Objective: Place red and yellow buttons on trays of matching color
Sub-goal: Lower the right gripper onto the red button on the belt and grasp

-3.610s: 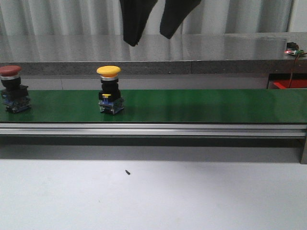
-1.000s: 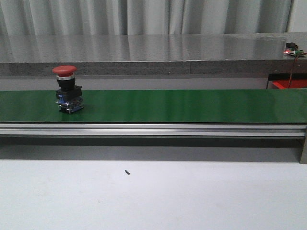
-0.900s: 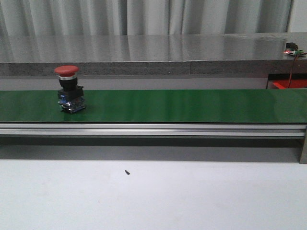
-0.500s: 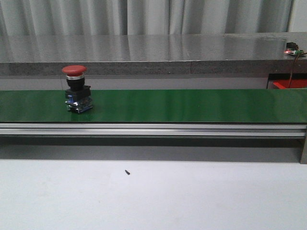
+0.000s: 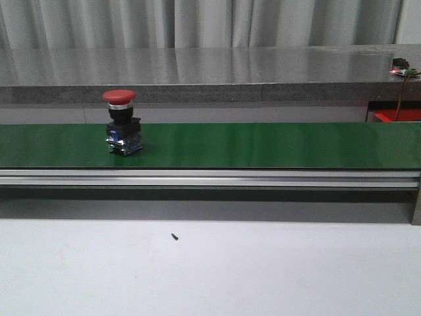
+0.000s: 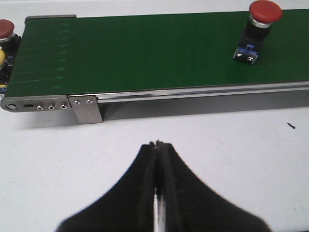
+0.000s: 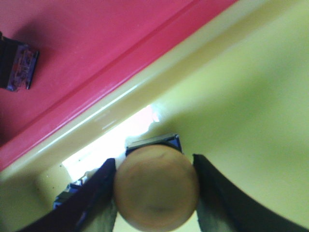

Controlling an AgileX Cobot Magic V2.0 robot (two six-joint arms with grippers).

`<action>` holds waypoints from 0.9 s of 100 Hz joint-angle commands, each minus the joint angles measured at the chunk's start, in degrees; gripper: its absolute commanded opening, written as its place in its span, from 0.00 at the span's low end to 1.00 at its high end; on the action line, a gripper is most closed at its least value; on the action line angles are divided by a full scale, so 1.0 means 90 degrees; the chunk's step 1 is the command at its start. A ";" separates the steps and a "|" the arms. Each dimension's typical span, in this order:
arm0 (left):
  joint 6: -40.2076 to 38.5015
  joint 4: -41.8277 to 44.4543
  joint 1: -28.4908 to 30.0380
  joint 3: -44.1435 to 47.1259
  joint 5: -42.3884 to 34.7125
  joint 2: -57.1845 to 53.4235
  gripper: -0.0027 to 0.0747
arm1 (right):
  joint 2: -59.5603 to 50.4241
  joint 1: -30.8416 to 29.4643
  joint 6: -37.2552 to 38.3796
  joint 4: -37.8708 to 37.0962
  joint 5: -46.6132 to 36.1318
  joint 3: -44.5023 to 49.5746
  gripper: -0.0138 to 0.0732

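Observation:
A red button (image 5: 122, 125) with a black and blue base stands upright on the green conveyor belt (image 5: 263, 145), left of its middle; the left wrist view also shows this red button (image 6: 256, 29). My left gripper (image 6: 158, 144) is shut and empty over the white table in front of the belt. My right gripper (image 7: 154, 162) is shut on the yellow button (image 7: 157, 191), its fingers on either side of the cap, over the yellow tray (image 7: 251, 96). The red tray (image 7: 96, 48) adjoins it and holds a dark button base (image 7: 17, 67). Neither gripper shows in the front view.
A second red button (image 6: 4, 30) and a yellow part (image 6: 1, 60) sit at the belt's end. A small black screw (image 5: 174, 236) lies on the white table. A grey counter (image 5: 210, 66) runs behind the belt, with a red object (image 5: 398, 116) at far right.
The red button has ridden the belt to the right. The yellow button that stood on the belt earlier is gone from it, as are the dark arms above.

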 commanded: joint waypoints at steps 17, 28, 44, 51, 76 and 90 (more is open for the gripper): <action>-0.0003 -0.0154 -0.0044 -0.0165 -0.0431 0.0019 0.01 | -0.0242 -0.0028 -0.0060 -0.0003 -0.0305 -0.0162 0.68; -0.0003 -0.0154 -0.0044 -0.0165 -0.0431 0.0019 0.01 | -0.0304 -0.0028 -0.0060 -0.0006 -0.0243 -0.0162 0.68; -0.0003 -0.0154 -0.0044 -0.0165 -0.0431 0.0019 0.01 | -0.0696 0.0017 -0.0060 -0.0031 -0.0233 -0.0162 0.68; -0.0003 -0.0154 -0.0044 -0.0165 -0.0431 0.0019 0.01 | -0.0973 0.0083 -0.0060 -0.0040 -0.0237 -0.0162 0.68; -0.0003 -0.0154 -0.0044 -0.0165 -0.0431 0.0019 0.01 | -0.1733 0.1014 -0.0168 -0.0360 0.0197 -0.0162 0.68; -0.0003 -0.0154 -0.0044 -0.0165 -0.0431 0.0019 0.01 | -0.1914 0.1907 -0.0348 -0.0563 0.0253 -0.0183 0.68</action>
